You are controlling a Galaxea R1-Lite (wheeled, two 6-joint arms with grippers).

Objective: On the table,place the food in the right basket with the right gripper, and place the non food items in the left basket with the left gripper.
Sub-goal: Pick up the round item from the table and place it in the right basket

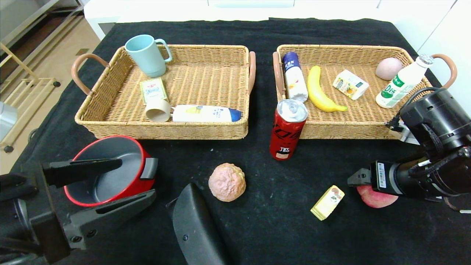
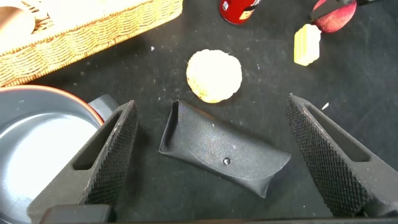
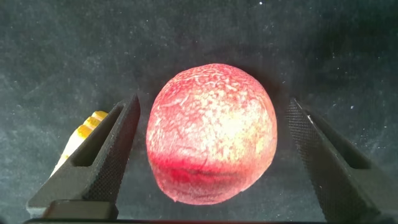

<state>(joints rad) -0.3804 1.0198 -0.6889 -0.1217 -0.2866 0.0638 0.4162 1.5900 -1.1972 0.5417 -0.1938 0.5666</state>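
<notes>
Right pincer (image 3: 211, 155) wide open, straddling the peach (image 3: 211, 132) on the tabletop (image 3: 62, 50), nothing gripped; lined up to grasp. Left pincer (image 2: 217, 155) open above the glasses case (image 2: 221, 155), empty.

two baskets (image 1: 206, 51), three bottles (image 1: 204, 113), two cartons (image 1: 350, 84), two cups (image 1: 147, 55)

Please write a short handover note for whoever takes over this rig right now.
Right pincer: open, straddling the peach on the table, not yet closed.
Left pincer: open above the black glasses case, beside the red pot.
Done: left basket holds mug, cup, card and tube; right basket holds banana, bottles, carton and a round food.
Left: peach, bread bun, yellow carton, red can go right; case and pot go left.
</notes>
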